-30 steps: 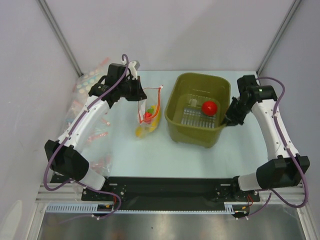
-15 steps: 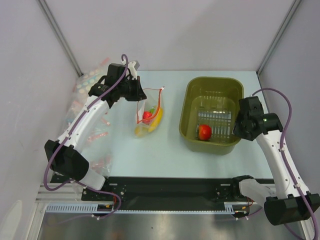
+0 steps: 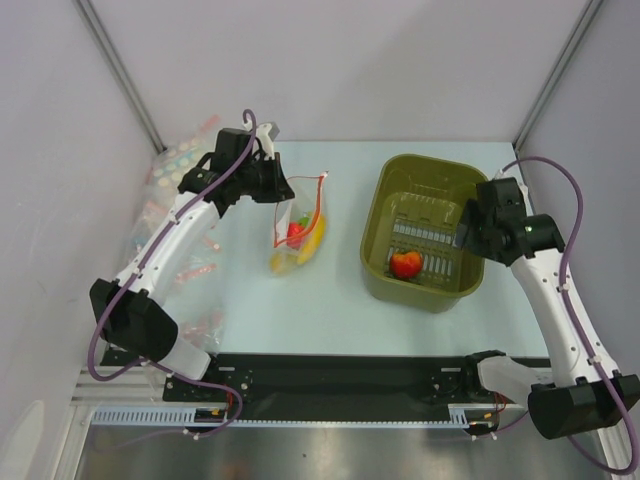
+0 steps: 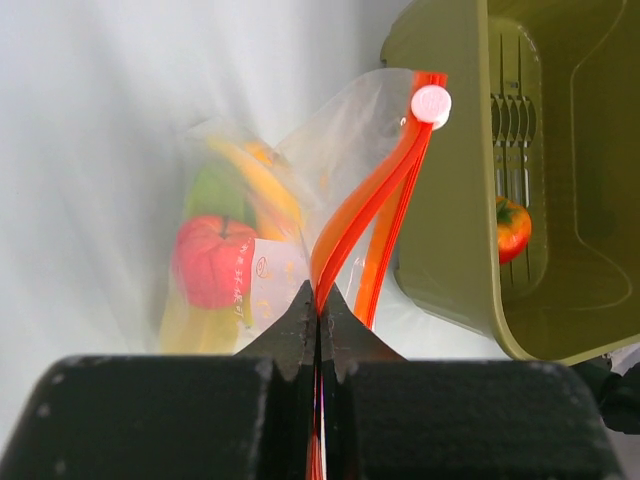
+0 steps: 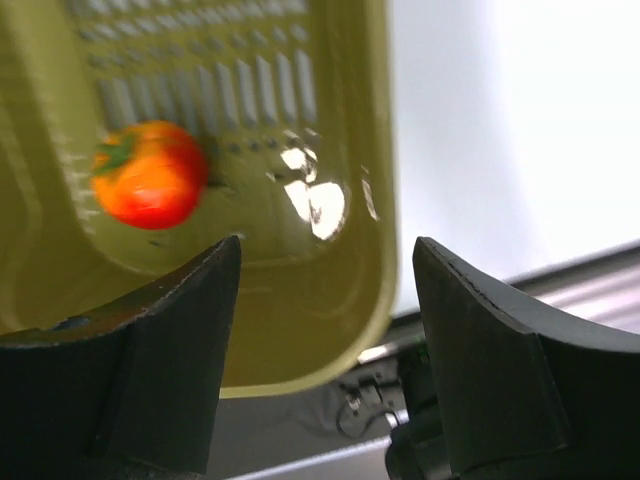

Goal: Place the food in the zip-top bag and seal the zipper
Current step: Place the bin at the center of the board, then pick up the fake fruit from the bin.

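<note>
The zip-top bag (image 3: 297,232) lies left of centre, and inside it are a red fruit (image 4: 212,260), a yellow banana (image 4: 258,182) and a green piece (image 4: 214,190). My left gripper (image 4: 319,296) is shut on the orange-red zipper (image 4: 378,185) at the bag's mouth and holds that edge up (image 3: 283,190). A second red fruit (image 3: 406,264) lies in the olive basket (image 3: 440,178), at its near left. My right gripper (image 5: 327,268) stands open astride the basket's right wall (image 3: 464,228), its fingers apart from the wall, and holds nothing.
Other clear bags with pale dots and pink strips (image 3: 180,160) are heaped along the left wall. The enclosure's walls close in the back and both sides. A black rail (image 3: 340,375) runs along the near edge.
The right gripper pulled the basket to the right, then opened and let go of its wall. The red fruit rolled to the basket's near left. The left arm held still.
</note>
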You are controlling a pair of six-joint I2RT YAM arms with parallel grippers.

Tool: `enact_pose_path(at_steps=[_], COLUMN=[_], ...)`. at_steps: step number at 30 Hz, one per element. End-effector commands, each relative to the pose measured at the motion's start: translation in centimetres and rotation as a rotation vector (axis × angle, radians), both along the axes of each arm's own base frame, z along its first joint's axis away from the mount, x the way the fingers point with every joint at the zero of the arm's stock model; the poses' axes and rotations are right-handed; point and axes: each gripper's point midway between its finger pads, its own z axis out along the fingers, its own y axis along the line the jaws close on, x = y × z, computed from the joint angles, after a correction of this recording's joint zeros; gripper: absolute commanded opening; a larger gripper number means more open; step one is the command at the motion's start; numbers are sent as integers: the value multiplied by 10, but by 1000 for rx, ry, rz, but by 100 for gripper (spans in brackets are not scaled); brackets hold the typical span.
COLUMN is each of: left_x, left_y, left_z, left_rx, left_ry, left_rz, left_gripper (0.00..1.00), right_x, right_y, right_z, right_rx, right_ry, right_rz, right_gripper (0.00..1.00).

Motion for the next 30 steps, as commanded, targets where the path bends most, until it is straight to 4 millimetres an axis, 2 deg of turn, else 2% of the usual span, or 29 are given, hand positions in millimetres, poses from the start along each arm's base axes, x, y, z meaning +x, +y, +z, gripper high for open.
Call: enact_pose_path(at_steps=[1, 2, 5, 7, 8, 9, 12, 13, 19, 20, 22, 23, 27, 30], left_x=[3, 3, 2, 2, 2, 2, 2, 2, -2, -3, -2, -2, -1, -1], left_y=[-4, -4, -4, -5, -4, -5, -5, -5, -8, -9, -10, -12, -14, -15], left_z=[9, 9, 6, 5, 5, 5, 6, 4, 0, 0, 3, 3, 7, 16], left_rx=[-48, -52, -54, -58, -58, -62, -71, -76, -97, -101, -107, -107, -103, -61], left_ry=[-24, -24, -14, -13, -11, -9, -15, -19, -7, -3, -5, -5, -17, -51], left_rz=[1, -2, 3, 4, 6, 8, 14, 14, 13, 12, 8, 7, 4, -3], left_gripper=[0, 0, 0, 0, 0, 1, 0, 0, 0, 0, 0, 0, 0, 0], right_x=[36, 41, 54, 62, 63, 63, 69, 80, 114, 114, 119, 118, 124, 127], right_y=[23, 38, 70, 84, 93, 99, 113, 117, 117, 119, 118, 119, 117, 112], right_z=[30, 32, 13, -5, -12, -23, -57, -64, -112, -127, -140, -148, -144, -137], right_rx=[27, 49, 76, 87, 101, 107, 133, 135, 118, 123, 125, 130, 140, 133], right_ry=[-124, -135, -73, -20, -3, 24, 85, 62, 86, 119, 134, 150, 112, 73], right_rz=[102, 152, 247, 277, 297, 313, 332, 334, 310, 307, 294, 298, 300, 297], right_gripper=[75, 75, 75, 76, 85, 99, 100, 100, 100, 100, 99, 92, 77, 80])
